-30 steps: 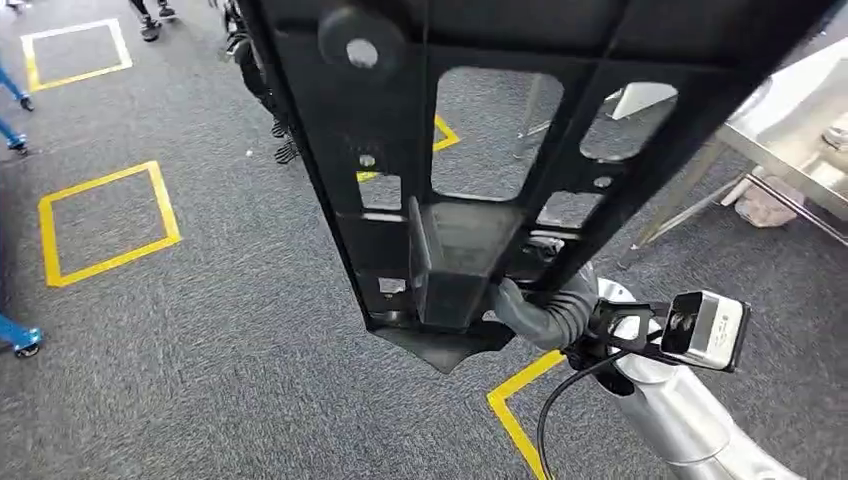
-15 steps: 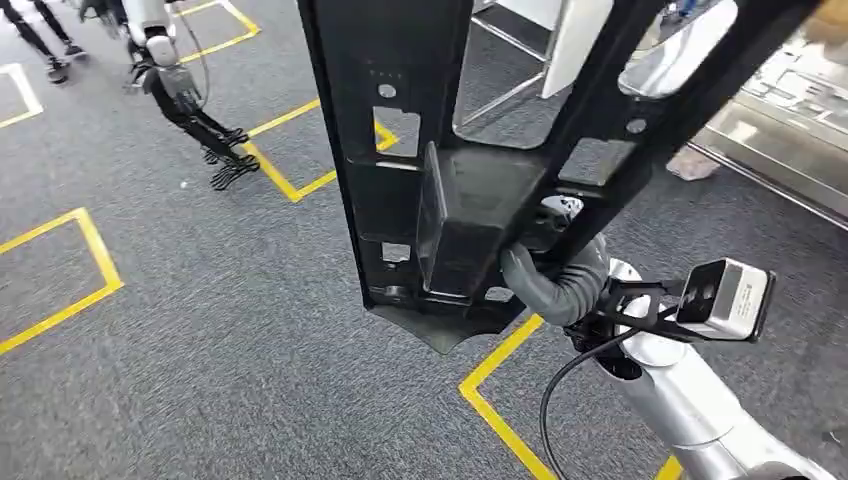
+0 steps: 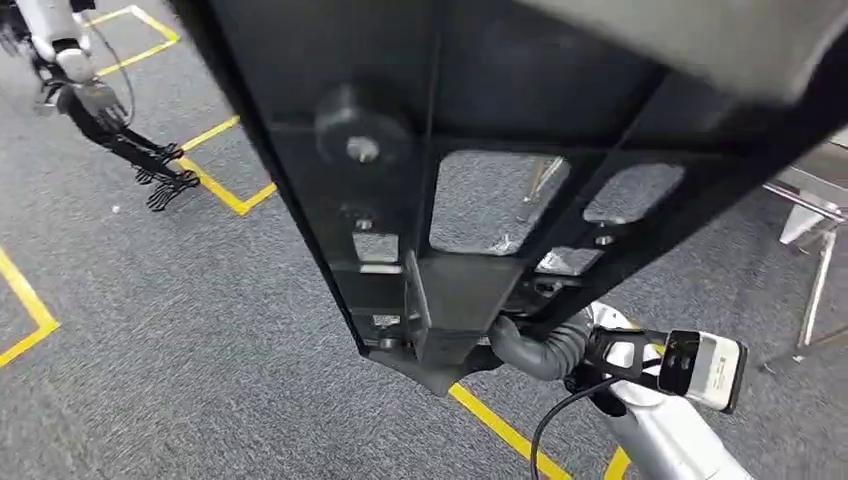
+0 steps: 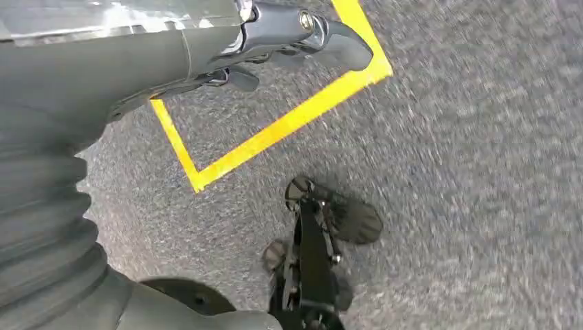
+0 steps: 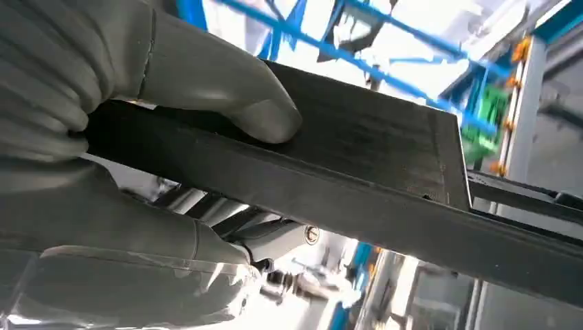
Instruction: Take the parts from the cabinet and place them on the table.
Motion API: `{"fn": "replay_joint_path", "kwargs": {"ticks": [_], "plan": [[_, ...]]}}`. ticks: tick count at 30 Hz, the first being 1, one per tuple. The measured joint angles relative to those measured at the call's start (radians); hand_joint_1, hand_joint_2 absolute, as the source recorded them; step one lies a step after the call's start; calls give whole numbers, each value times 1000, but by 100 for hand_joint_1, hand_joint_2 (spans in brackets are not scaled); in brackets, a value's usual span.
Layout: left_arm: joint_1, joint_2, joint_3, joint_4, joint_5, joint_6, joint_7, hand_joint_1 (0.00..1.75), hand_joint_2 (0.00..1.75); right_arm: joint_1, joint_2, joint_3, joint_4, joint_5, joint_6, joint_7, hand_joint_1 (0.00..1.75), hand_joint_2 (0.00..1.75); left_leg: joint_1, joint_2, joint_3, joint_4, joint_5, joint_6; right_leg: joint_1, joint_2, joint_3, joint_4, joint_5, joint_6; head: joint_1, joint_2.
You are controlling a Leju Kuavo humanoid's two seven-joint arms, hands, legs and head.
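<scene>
One right hand (image 5: pixel 137 124) grasps black frame part (image 3: pixel 480 130); wrist view shows thumb pressing it. Left hand (image 4: pixel 275 34) empty, uncurled.

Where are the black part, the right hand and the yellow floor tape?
black part (image 3: pixel 480 110): head view, upper panel.
right hand (image 5: pixel 103 130): right wrist view, grey thumb base.
yellow floor tape (image 4: pixel 289 124): left wrist view, long strip.
</scene>
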Motion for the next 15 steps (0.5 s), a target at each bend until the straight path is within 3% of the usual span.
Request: {"fn": "replay_joint_path", "kwargs": {"ticks": [1, 2, 6, 7, 8, 9, 11, 12, 13, 15], "plan": [[-2, 0, 0, 0, 0, 0, 5, 0, 175, -13, 1, 0, 0, -12, -9, 10, 175, 175, 0, 10, 4, 1, -3, -3, 3, -30, 54, -94, 32, -6, 0, 0], [-4, 0, 0, 0, 0, 0, 10, 0, 175, -27, 2, 0, 0, -27, -17, 19, 175, 175, -7, 17, 7, 1, -6, -10, 15, -65, 72, -127, 21, -17, -1, 0], [-12, -1, 0, 0, 1, 6, 26, 0, 175, -58, 3, 2, 2, -62, -33, 37, 175, 175, -7, 54, 18, -4, -9, -34, 18, -17, 65, -135, 31, -37, -1, 0], [-14, -1, 0, 0, 1, 7, 27, 0, 175, -58, 5, 5, 3, -62, -34, 37, 175, 175, -1, 35, 16, 5, -21, -41, 7, -7, 74, -146, 37, -43, -2, 0], [-13, -2, 0, 0, 0, 8, 27, 0, 175, -64, 6, 5, 5, -61, -37, 34, 175, 175, 0, -15, 3, 44, -49, -43, 6, 2, 77, -149, 39, -50, -2, 0], [-11, -3, 0, 0, -3, 8, 27, 0, 175, -67, 13, 9, 8, -60, -42, 30, 175, 175, 2, -44, -32, 120, -90, -44, 6, 12, 76, -149, 39, -53, -5, 0], [-6, -3, 0, 0, -8, 7, 27, 0, 175, -66, 19, 14, 15, -49, -45, 25, 175, 175, 2, -64, -116, 288, -157, -48, 9, 38, 76, -147, 38, -55, -6, 0], [-3, -3, -1, 0, -8, 7, 28, 0, 175, -66, 19, 18, 18, -45, -45, 23, 175, 175, 2, -64, -142, 332, -160, -49, 10, 52, 76, -145, 38, -56, -7, 0], [-1, -4, -1, 0, -9, 6, 28, 0, 175, -66, 20, 21, 22, -43, -45, 22, 175, 175, 2, -65, -143, 321, -137, -48, 10, 67, 76, -143, 37, -56, -6, 0], [-3, -4, -2, 0, -9, 3, 27, 0, 175, -67, 20, 26, 24, -40, -44, 20, 175, 175, 3, -72, -79, 165, -39, -43, 9, 96, 79, -137, 34, -52, -7, 0]]}}
